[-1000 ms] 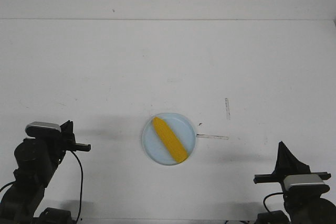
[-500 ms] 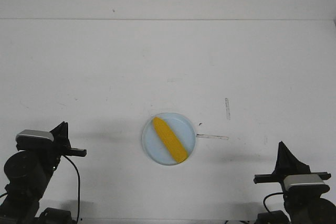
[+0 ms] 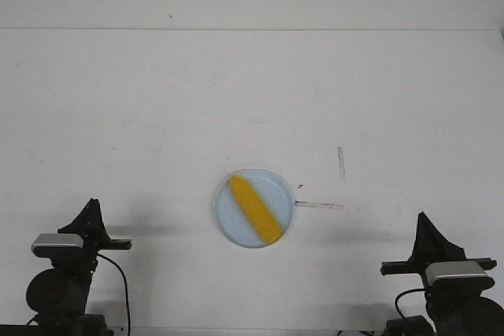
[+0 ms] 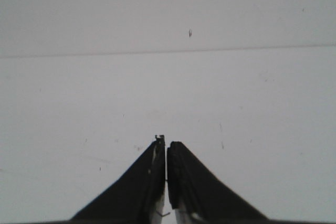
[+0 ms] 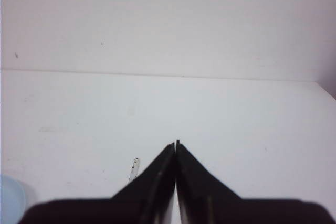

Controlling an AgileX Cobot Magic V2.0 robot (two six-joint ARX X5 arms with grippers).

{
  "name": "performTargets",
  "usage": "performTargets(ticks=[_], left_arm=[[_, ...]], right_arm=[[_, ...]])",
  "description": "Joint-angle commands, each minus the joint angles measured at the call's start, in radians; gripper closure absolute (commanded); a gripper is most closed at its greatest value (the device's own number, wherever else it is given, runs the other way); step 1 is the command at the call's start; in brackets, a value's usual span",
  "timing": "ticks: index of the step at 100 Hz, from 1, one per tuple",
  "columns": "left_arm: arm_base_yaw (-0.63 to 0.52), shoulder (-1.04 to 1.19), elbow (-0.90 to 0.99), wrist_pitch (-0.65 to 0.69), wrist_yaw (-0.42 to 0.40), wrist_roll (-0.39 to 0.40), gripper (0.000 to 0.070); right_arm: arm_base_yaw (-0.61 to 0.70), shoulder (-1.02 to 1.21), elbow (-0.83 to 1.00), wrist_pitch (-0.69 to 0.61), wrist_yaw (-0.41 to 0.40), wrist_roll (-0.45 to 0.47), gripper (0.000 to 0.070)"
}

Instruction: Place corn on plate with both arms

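- I saw the corn (image 3: 254, 209) lying on the plate (image 3: 277, 186), just below the middle of the front view.
- Its long axis ran diagonally, from the plate's upper left down to its lower right; I could not make out the taper well enough to say which end was the tip.
- The lower-right end reached the plate's rim.
- The left gripper (image 3: 91, 208) sat at the lower left of the frame, well apart from the plate; in its wrist view its fingers (image 4: 148, 182) were closed together on nothing.
- The right gripper (image 3: 424, 219) sat at the lower right, also well apart, its fingers (image 5: 157, 182) pressed together and empty.
- Both arms were cut off by the bottom edge of the front view.
- In the right wrist view only a sliver of the plate showed at the lower-left edge, the corn out of frame.
- Faint scuff marks (image 3: 341, 163) on the table (image 3: 252, 100) lay right of the plate.
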Motion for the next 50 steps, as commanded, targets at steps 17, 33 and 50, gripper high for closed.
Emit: performTargets(ticks=[17,33,50], left_arm=[[0.007,-0.036,-0.191,0.100,0.013,-0.001,0.0700],[0.009,-0.036,-0.192,0.090,0.016,-0.001,0.0700],[0.009,-0.036,-0.191,0.089,0.016,-0.001,0.0700]], right_arm=[[0.002,-0.005,0.011,0.011,0.001,-0.005,0.0699],[0.001,-0.005,0.011,0.010,-0.001,-0.005,0.0699],[0.002,-0.005,0.011,0.011,0.000,-0.005,0.0699]])
